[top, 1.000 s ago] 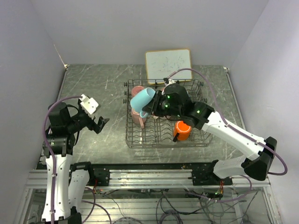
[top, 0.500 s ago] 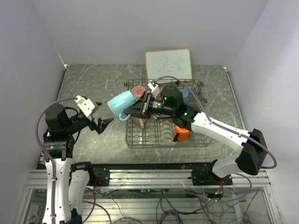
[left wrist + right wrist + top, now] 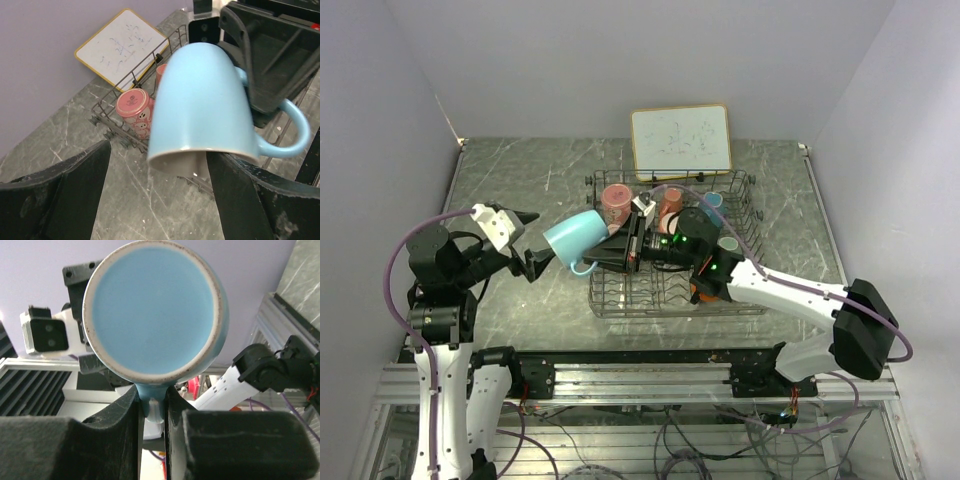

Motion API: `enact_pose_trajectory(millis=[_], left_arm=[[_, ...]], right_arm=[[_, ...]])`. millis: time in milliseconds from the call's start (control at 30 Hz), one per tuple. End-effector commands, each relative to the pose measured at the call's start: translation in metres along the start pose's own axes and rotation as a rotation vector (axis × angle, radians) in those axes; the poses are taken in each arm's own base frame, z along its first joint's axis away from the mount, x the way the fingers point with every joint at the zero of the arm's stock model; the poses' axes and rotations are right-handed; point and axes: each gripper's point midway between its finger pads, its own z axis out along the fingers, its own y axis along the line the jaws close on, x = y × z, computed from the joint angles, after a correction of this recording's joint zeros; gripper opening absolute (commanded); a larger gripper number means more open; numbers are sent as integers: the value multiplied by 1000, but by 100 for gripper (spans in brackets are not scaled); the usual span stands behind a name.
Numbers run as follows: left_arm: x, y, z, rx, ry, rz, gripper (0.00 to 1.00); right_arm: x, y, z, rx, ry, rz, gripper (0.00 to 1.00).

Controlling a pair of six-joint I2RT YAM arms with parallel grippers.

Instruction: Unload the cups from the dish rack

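- Since a second ago the right arm has swung the light blue mug [image 3: 575,240] out of the dish rack [image 3: 670,311] toward the left edge of the tabletop [image 3: 520,175], and the left arm has come up to meet it.
- Nearest, the left tool [image 3: 532,242] stands released, its two fingers spread on either side of one edge of the mug's mouth and apart from it.
- The mug lies on its side in the air above the tabletop, just left of the rack, with its mouth facing the left tool.
- Behind it the right tool [image 3: 152,405] is clenched on the mug's handle, with the base turned toward its wrist.
- This looks like a handover. The left tool should slide further along the body before it closes, so both fingers meet glaze squarely rather than the rim.
- The right tool ought to let go only once that grip is firm, because the glossy wall may slip.
- Further back, a pink mug [image 3: 616,200] and an orange-red mug [image 3: 705,285] wait in the rack.
- A whiteboard [image 3: 680,140] leans at the far edge.
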Motion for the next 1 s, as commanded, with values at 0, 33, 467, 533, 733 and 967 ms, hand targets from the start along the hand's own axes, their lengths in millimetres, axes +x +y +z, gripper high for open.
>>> enact_pose_trajectory(millis=[0, 33, 467, 533, 733, 967], left_arm=[[-26, 0, 0, 17, -62, 52, 86], [-27, -1, 0, 22, -67, 50, 85], [-38, -26, -1, 187, -67, -31, 38], [-32, -24, 0, 195, -28, -49, 17], [-14, 6, 4, 38, 67, -118, 7], [22, 85, 4, -309, 250, -211, 7]], right_arm=[[20, 69, -17, -236, 16, -68, 0], [22, 73, -18, -247, 15, -70, 0], [27, 85, -8, -332, 2, -24, 0], [23, 80, -8, -309, -14, -24, 2], [-3, 50, -9, -150, -80, -58, 73], [-75, 4, -65, 262, -338, -198, 100]])
